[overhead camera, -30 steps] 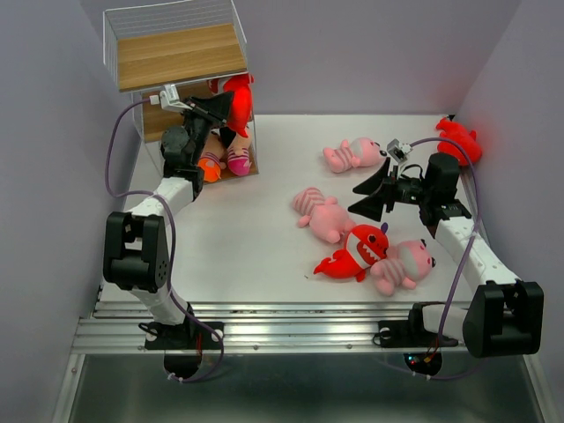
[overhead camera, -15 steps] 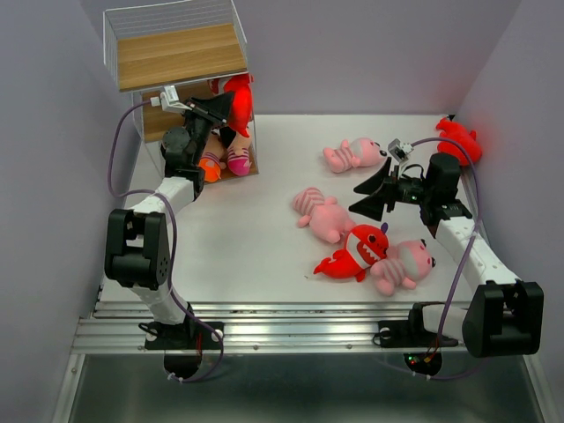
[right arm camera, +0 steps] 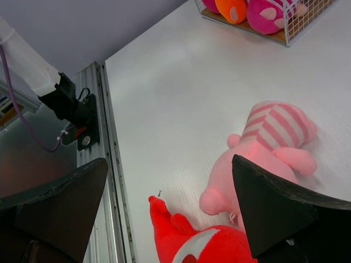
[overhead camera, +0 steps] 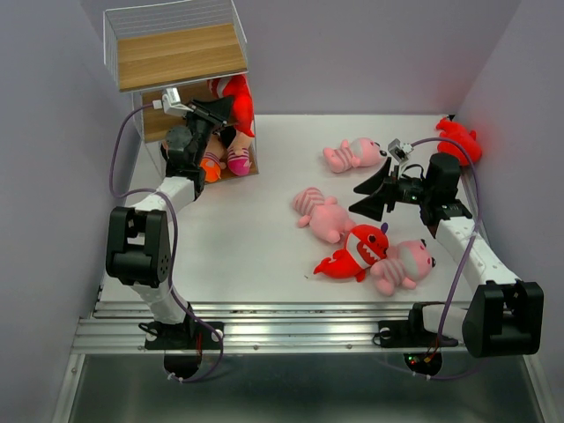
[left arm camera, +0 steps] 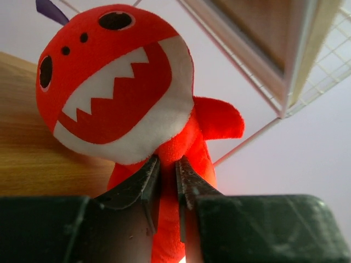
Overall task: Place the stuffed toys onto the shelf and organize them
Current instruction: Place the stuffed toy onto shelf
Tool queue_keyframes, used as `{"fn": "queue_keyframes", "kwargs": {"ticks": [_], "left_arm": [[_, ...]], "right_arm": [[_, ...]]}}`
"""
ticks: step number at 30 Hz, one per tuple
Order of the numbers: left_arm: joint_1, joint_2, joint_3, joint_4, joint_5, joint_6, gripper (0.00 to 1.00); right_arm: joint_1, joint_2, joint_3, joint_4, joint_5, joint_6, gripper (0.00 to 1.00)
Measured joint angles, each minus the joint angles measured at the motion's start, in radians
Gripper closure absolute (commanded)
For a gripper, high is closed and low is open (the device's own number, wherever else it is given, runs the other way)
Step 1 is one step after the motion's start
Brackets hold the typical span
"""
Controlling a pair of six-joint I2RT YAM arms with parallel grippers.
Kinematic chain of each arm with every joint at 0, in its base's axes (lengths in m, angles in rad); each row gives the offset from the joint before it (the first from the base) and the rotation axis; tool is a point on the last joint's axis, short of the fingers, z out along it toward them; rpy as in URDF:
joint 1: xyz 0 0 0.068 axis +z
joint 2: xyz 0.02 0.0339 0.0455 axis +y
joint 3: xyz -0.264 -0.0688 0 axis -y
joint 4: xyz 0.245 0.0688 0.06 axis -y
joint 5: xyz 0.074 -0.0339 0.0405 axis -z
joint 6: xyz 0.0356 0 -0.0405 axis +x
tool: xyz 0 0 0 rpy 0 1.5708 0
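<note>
At the far left corner of the white table (overhead camera: pixel 247 238), the shelf (overhead camera: pixel 176 55) blocks much of the overhead view. Its top wooden board covers the tiers below, and its thin white wire frame cuts across what sits inside. At the middle tier my left gripper (left arm camera: pixel 166 164) is clamped on the red shark (left arm camera: pixel 118 87), pinching the soft plush just under its white, jagged-toothed mouth. Its lower body shows past my fingers. On the bottom tier, the dolls (overhead camera: pixel 225 159) show tan bodies and orange and pink parts. My right gripper (right arm camera: pixel 169 164) hangs spread wide above a pink striped animal (right arm camera: pixel 274 142), touching nothing. A second red shark (right arm camera: pixel 192 244) is cut off at the wrist view's lower edge.
</note>
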Motion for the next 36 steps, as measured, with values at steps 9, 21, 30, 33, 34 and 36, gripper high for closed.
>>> {"fn": "queue_keyframes", "kwargs": {"ticks": [9, 21, 30, 33, 34, 36], "left_arm": [[0.005, 0.005, 0.000, -0.063, -0.010, -0.002, 0.36], [-0.004, -0.027, 0.000, -0.135, -0.041, 0.022, 0.12], [-0.003, -0.058, 0.000, -0.190, -0.069, 0.048, 0.04], [-0.003, -0.072, -0.002, -0.215, -0.081, 0.059, 0.04], [-0.003, -0.078, -0.003, -0.222, -0.086, 0.063, 0.04], [-0.003, -0.085, -0.005, -0.236, -0.093, 0.071, 0.04]], "right_arm": [[0.000, 0.000, 0.000, 0.000, 0.000, 0.000, 0.00], [0.000, 0.000, 0.000, 0.000, 0.000, 0.000, 0.00], [-0.008, 0.000, 0.000, 0.000, 0.000, 0.000, 0.00], [-0.008, 0.000, 0.000, 0.000, 0.000, 0.000, 0.00], [-0.008, 0.000, 0.000, 0.000, 0.000, 0.000, 0.00], [-0.008, 0.000, 0.000, 0.000, 0.000, 0.000, 0.00]]}}
